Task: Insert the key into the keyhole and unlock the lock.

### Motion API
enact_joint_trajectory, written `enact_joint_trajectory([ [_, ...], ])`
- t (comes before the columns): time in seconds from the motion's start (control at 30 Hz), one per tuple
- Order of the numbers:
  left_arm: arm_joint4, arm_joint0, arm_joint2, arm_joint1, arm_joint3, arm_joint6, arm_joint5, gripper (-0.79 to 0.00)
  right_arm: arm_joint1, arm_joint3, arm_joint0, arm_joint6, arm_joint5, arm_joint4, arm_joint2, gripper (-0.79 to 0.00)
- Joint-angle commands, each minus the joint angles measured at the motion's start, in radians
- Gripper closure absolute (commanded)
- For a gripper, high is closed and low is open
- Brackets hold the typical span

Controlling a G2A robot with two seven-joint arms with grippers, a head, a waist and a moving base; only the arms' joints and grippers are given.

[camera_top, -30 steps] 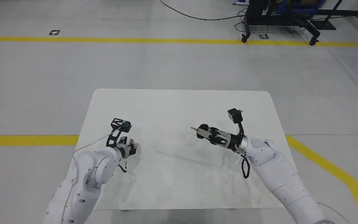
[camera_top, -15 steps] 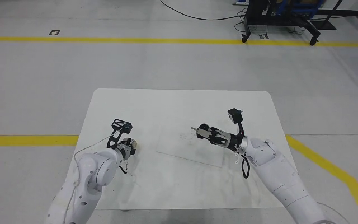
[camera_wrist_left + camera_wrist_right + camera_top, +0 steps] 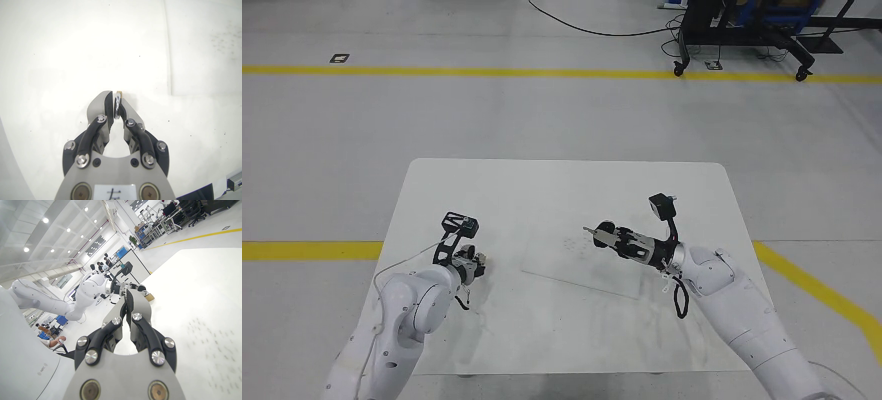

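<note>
You have only the key in hand, and the two pieces are not yet joined. Your left gripper (image 3: 115,99) is slightly open around the lock's silver shackle, and the brass body sits at the fingertips, low over the table (image 3: 562,190). I can't tell whether it touches the surface. Your right gripper (image 3: 128,295) is pressed together on the key (image 3: 588,230), whose thin blade pokes out toward the lock. The key is well apart from the lock, off to its right. As I judge it, the grasp on the key is done, but the left gripper has still to close on the lock. You have yet to bring the key across to the lock, line it up with the keyhole, push it in and turn it. I can't make out which way the keyhole faces. Between the lock and the key lies a thin pale sheet (image 3: 577,268), flat enough that I judge it no obstacle. A black cart (image 3: 742,30) stands on the floor far beyond the lock.
</note>
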Motion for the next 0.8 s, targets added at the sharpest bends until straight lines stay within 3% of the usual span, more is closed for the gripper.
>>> enact_joint_trajectory([
  [0.0,-0.001,0.001,-0.001,-0.001,0.000,0.002,0.000,-0.428,0.000,0.000,0.000,0.000,0.000,0.000,0.000,0.000],
  [0.17,0.004,0.003,0.001,-0.002,0.000,0.001,-0.002,-0.342,0.000,0.000,0.000,0.000,0.000,0.000,0.000,0.000],
  [0.33,0.010,0.000,0.005,-0.004,-0.002,-0.009,-0.005,0.000,0.000,0.000,0.000,0.000,0.000,0.000,0.000,0.000],
  [0.77,0.031,-0.004,0.007,-0.007,0.002,-0.039,0.005,0.000,0.000,0.000,0.000,0.000,0.000,0.000,0.000,0.000],
])
